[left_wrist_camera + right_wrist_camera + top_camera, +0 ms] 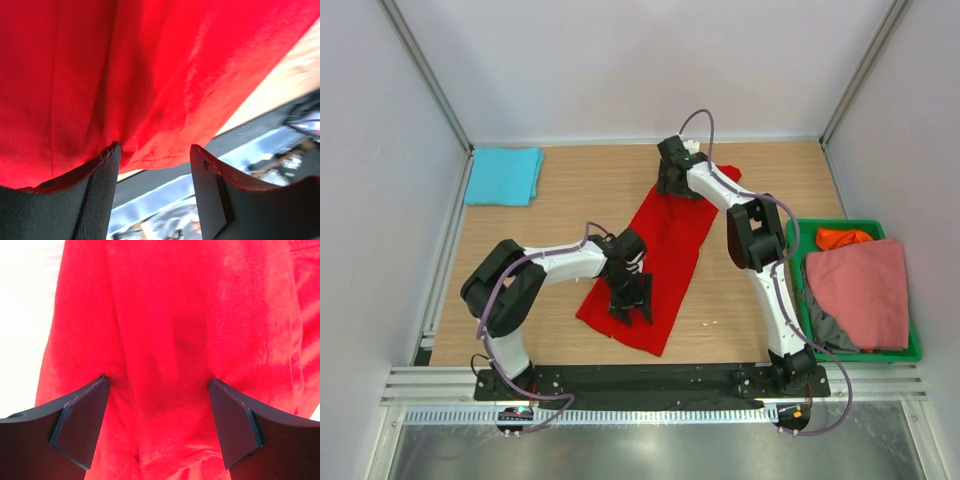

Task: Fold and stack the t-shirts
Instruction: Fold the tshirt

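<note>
The left hand point(154, 148) is touching down on the near end of the red t-shirt point(670, 240). Its fingers point(97, 195) are standing partly apart, the hem is puckering at one tip, and no cloth is being gripped. The right hand point(158, 380) is meeting the far end of the same shirt with its fingers point(82, 420) spread wide. Both tips are dimpling the cloth, which is lying loose between them. The red shirt is lying as a long strip aslant across the middle of the table point(570, 200), running from the far right toward the near left. A turquoise t-shirt point(503, 176) is sitting folded in the far left corner, well apart from both arms. At the right edge, a green crate point(865, 224) is holding the rest of the pile. In it a salmon pink t-shirt point(860, 290) is lying on top, an orange one point(840, 238) is peeking out behind it, and a dark grey one point(823, 330) is showing underneath.
</note>
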### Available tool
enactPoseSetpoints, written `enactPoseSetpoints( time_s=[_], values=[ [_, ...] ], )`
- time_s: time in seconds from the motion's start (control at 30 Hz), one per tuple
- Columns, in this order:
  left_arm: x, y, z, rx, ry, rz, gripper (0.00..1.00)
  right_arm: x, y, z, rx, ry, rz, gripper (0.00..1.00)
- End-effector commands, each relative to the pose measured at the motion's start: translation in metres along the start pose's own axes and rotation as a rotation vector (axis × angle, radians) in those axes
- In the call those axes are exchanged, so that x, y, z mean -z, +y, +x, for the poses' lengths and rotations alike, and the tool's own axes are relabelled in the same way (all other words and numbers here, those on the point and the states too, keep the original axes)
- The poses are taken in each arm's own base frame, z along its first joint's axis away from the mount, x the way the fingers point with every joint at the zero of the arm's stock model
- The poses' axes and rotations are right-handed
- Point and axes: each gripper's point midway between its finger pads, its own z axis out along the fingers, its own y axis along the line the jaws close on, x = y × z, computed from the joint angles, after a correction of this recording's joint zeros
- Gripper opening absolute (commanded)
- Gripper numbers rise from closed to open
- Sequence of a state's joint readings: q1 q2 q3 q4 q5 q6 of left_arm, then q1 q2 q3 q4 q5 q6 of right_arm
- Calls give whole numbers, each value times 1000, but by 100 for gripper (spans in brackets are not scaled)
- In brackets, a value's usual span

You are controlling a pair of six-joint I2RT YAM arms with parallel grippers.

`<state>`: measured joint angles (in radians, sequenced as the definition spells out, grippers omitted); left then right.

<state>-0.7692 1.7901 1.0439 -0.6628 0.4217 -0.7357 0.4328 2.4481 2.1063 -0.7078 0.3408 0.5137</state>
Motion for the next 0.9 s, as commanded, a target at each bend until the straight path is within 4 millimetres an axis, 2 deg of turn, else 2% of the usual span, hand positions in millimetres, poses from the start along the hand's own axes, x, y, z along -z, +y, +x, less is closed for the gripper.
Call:
enactPoseSetpoints(
  time_s=[0.0,0.2,0.3,0.4,0.43,0.47,0.53,0.57,0.6,0.63,0.67,0.7,0.73,0.77,0.8,0.87],
  values=[
    [-15,-34,-9,73,-35,147,59,-24,47,33,71,47,-130,86],
    [-23,-75,-24,102,-68,260,59,-17,90,30,150,32,-299,86],
    [-24,-99,-31,115,-86,328,59,-8,103,26,197,23,-360,86],
    [-13,-119,-37,96,-137,357,58,12,108,9,226,-9,-401,86],
    [-2,-124,-42,89,-182,369,58,19,108,4,234,-21,-408,86],
    [5,-128,-43,87,-202,379,59,33,109,-8,247,-52,-422,87],
    [21,-133,-49,76,-263,389,60,49,104,-23,237,-78,-418,89],
    [37,-137,-48,65,-289,395,61,55,97,-34,209,-94,-403,91],
    [51,-143,-49,30,-319,407,61,74,90,-49,191,-113,-394,94],
    [58,-137,-49,35,-341,365,62,81,82,-58,175,-128,-368,95],
    [78,-141,-46,11,-380,373,62,89,72,-69,154,-139,-357,96],
    [93,-144,-48,-31,-421,362,63,109,64,-79,135,-153,-352,97],
    [104,-139,-50,-36,-461,335,63,120,54,-88,117,-170,-329,100],
    [120,-132,-41,-44,-480,308,63,127,40,-89,106,-154,-308,100],
    [130,-128,-40,-60,-500,289,64,147,28,-97,76,-167,-302,100],
    [140,-100,-33,-23,-500,217,63,161,12,-91,53,-133,-290,100]
  ],
)
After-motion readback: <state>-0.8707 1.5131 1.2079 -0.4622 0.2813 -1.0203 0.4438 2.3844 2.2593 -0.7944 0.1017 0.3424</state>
